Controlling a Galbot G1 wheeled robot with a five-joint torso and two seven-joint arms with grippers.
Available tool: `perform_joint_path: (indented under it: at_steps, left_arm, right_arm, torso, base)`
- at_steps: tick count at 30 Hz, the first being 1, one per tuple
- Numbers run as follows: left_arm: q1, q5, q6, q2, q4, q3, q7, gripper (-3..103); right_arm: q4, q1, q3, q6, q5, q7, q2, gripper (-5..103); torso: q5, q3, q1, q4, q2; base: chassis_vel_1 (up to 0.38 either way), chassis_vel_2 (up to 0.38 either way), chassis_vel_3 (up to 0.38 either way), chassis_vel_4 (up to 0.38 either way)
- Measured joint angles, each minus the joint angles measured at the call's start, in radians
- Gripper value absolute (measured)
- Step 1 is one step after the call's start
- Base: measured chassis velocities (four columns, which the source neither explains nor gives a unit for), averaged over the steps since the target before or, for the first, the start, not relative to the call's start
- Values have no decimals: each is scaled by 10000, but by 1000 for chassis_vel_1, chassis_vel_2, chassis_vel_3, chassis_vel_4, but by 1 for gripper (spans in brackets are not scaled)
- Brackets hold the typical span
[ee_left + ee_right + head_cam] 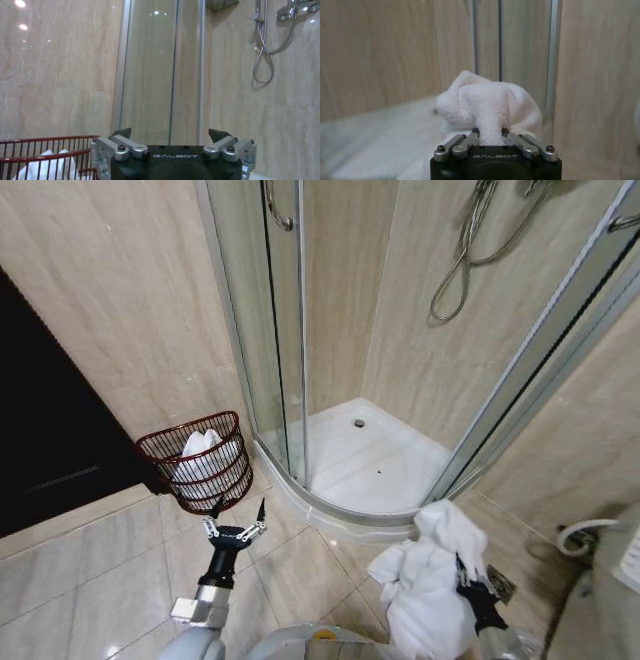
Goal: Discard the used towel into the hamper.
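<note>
The used towel is a white bundle hanging low on the right above the floor tiles, and my right gripper is shut on a fold of this towel. The hamper is a dark red wire basket standing against the wall left of the shower, with white cloth lying inside it. My left gripper hovers open and empty just in front of the hamper. In the left wrist view this gripper has its jaws spread, and the hamper's rim sits off to one side.
A curved glass shower enclosure with a white tray stands straight ahead, its raised curb between the two arms. A dark doorway lies to the left. A hose fitting and a white fixture sit at the right edge.
</note>
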Motion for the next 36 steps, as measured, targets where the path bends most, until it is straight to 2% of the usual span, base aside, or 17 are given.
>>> perform_joint_path:
  at_steps: [6,10,19,36]
  left_arm:
    - [-113,-184,26,118,123,-17,53,100]
    - [-272,-222,114,127,265,-21,107,100]
    - [-474,-296,455,135,321,-79,108,100]
    - [-322,-205,546,79,165,-154,134,100]
  right_arm:
    - [2503,-350,-86,-89,-249,109,532,16]
    - [3201,-161,-84,-365,-706,97,662,16]
    - [3307,273,-98,-860,-1373,82,614,16]
    - [3376,146,-664,-764,-1975,90,649,16]
  torso:
    - [-6,0,0,1,0]
    - [-3,0,0,1,0]
    - [1,1,1,1,0]
    - [-3,0,1,0,0]
  base:
    - [0,0,0,0]
    - [0,0,0,0]
    - [0,0,0,0]
    - [63,59,-62,-59]
